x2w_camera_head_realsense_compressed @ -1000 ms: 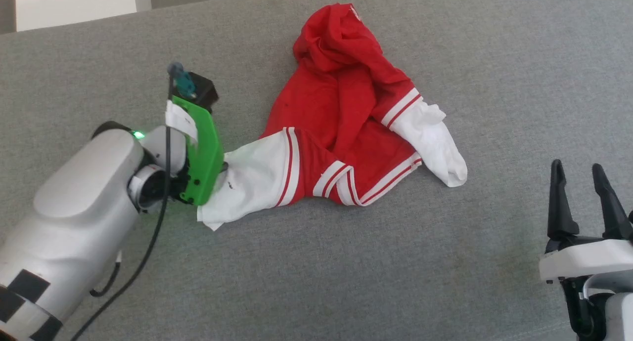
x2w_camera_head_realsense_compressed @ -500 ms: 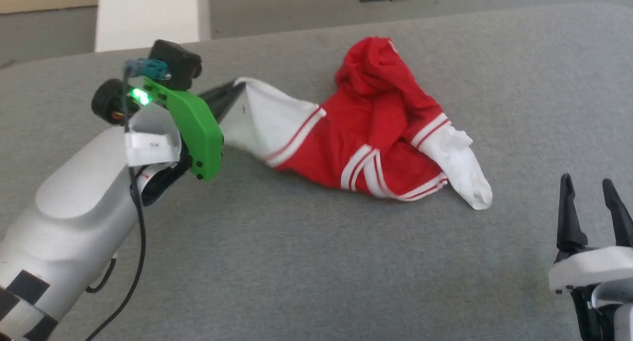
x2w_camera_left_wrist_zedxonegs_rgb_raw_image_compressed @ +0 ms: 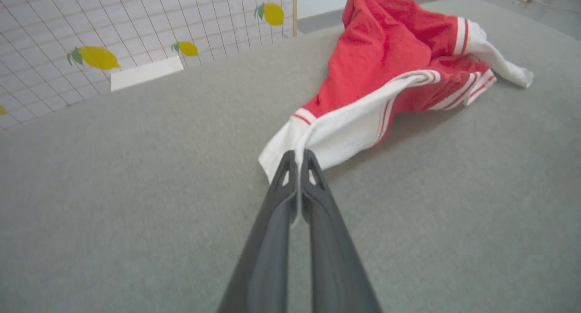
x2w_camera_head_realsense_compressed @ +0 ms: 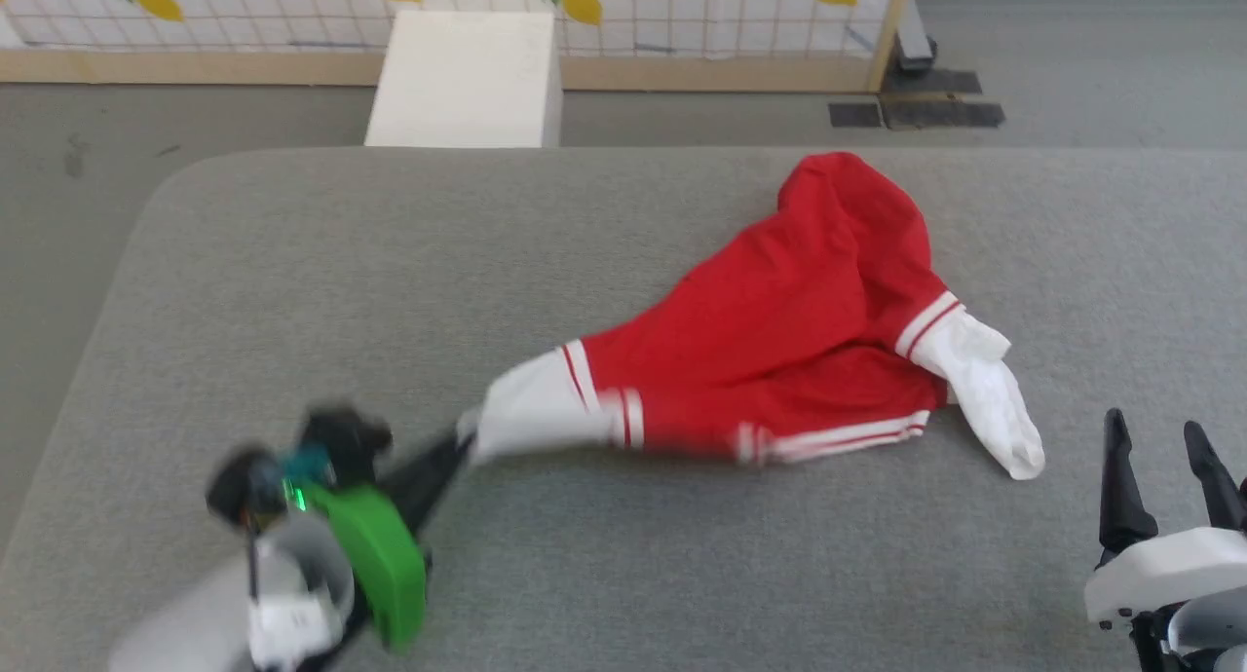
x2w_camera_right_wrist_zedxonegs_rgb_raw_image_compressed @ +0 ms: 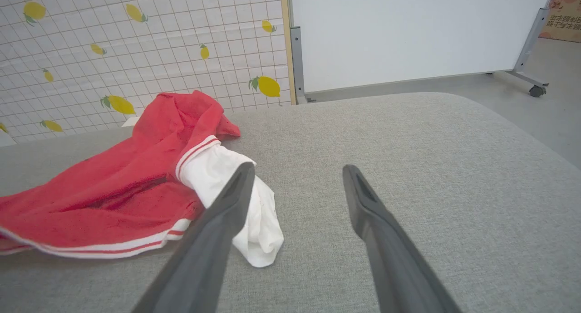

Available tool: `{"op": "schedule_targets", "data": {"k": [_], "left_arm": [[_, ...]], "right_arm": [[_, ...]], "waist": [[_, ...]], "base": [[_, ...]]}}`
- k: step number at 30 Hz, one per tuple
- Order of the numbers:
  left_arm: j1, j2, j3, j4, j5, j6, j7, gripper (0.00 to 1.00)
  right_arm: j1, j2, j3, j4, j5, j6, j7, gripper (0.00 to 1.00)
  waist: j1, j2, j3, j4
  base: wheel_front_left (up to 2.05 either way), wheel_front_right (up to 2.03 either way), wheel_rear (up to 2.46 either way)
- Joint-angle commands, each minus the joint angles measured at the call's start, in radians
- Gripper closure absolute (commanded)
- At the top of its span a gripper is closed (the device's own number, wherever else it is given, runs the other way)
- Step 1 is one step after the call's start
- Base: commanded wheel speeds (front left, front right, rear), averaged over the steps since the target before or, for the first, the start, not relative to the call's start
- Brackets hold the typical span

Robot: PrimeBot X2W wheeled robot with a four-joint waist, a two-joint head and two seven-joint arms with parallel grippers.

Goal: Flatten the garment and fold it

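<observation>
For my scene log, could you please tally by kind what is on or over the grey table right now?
garment: 1
grippers: 2 (left gripper shut on the garment's white sleeve, right gripper open and apart from it)
Total: 3

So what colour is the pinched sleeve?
The sleeve is white with red stripes; left wrist view shows it best.

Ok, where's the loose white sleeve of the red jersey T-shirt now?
In the head view, the loose white sleeve lies at the right end of the red jersey T-shirt on the grey padded table, just ahead of the open right gripper.
</observation>
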Motion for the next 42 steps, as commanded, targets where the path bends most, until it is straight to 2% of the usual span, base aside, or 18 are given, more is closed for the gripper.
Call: {"op": "schedule_targets", "data": {"k": [1,7,8,9,13,18,20,21,23,26,30,35,38,39,42], "left_arm": [[0.041,0.008,-0.025,0.005,0.001,0.006,0.006,1.00],[0.123,-0.025,-0.102,0.123,0.039,0.016,0.009,1.00],[0.124,-0.037,-0.102,0.151,0.041,0.023,0.002,0.85],[0.124,-0.046,-0.100,0.173,0.044,0.031,-0.005,0.00],[0.112,-0.085,-0.074,0.233,0.041,0.055,-0.037,0.00],[0.102,-0.111,0.035,0.214,0.021,0.105,-0.070,0.00],[0.101,-0.126,0.125,0.157,0.033,0.142,-0.072,0.00],[0.145,-0.160,0.307,0.028,0.095,0.190,-0.073,0.00],[0.191,-0.202,0.431,-0.065,0.159,0.211,-0.073,0.00],[0.267,-0.277,0.574,-0.176,0.268,0.211,-0.073,0.00],[0.356,-0.399,0.696,-0.268,0.406,0.173,-0.073,0.00],[0.408,-0.518,0.772,-0.267,0.505,0.079,-0.073,0.00],[0.412,-0.553,0.802,-0.245,0.548,0.028,-0.073,0.00],[0.413,-0.578,0.834,-0.224,0.575,-0.008,-0.073,0.00],[0.411,-0.592,0.858,-0.212,0.593,-0.029,-0.073,0.00]], "right_arm": [[0.016,0.001,-0.001,0.005,-0.006,-0.001,0.008,0.00],[0.023,0.001,0.006,0.023,-0.010,-0.001,0.040,0.00],[0.025,0.001,0.009,0.025,-0.011,-0.001,0.047,0.00],[0.027,0.001,0.012,0.027,-0.010,-0.001,0.052,0.00],[0.033,0.001,0.028,0.025,-0.016,-0.001,0.077,0.00],[0.036,0.001,0.049,0.003,-0.061,-0.001,0.132,0.00],[0.033,-0.002,0.055,-0.009,-0.074,-0.001,0.160,0.00],[0.022,-0.031,0.078,-0.025,-0.078,-0.001,0.212,0.00],[0.010,-0.061,0.100,-0.026,-0.075,-0.001,0.262,0.00],[-0.015,-0.120,0.137,-0.016,-0.077,-0.001,0.344,0.00],[-0.069,-0.200,0.189,0.027,-0.063,-0.001,0.460,0.00],[-0.136,-0.288,0.262,0.113,-0.037,-0.001,0.574,0.00],[-0.162,-0.319,0.305,0.161,-0.017,-0.001,0.607,0.00],[-0.190,-0.341,0.340,0.205,-0.010,-0.001,0.596,0.00],[-0.208,-0.347,0.361,0.247,0.003,-0.001,0.582,0.00]], "waist": [[0.0001,0.0000,-0.034,0.040],[0.0001,0.0000,-0.038,0.058],[0.0001,0.0000,-0.039,0.060],[0.0001,0.0000,-0.040,0.062],[0.0001,0.0000,-0.043,0.068],[0.0001,0.0000,-0.045,0.086],[0.0001,0.0000,-0.044,0.097],[0.0001,0.0000,-0.038,0.115],[0.0001,0.0000,-0.031,0.125],[0.0001,0.0000,-0.014,0.135],[0.0001,0.0000,0.016,0.151],[0.0001,0.0000,0.053,0.180],[0.0001,0.0000,0.067,0.192],[0.0001,0.0000,0.081,0.197],[0.0001,0.0000,0.088,0.199]], "base": [[0.00,0.00,0.00],[0.00,0.00,0.00],[0.00,0.00,0.00],[0.00,0.00,0.00],[0.00,0.00,0.00],[0.00,0.00,0.00],[0.00,0.00,0.00],[0.00,0.00,0.00],[0.00,0.00,0.00],[0.00,0.00,0.00],[0.00,0.00,0.00],[0.00,0.00,0.00],[0.00,0.00,0.00],[0.00,0.00,0.00],[0.00,0.00,0.00]]}}
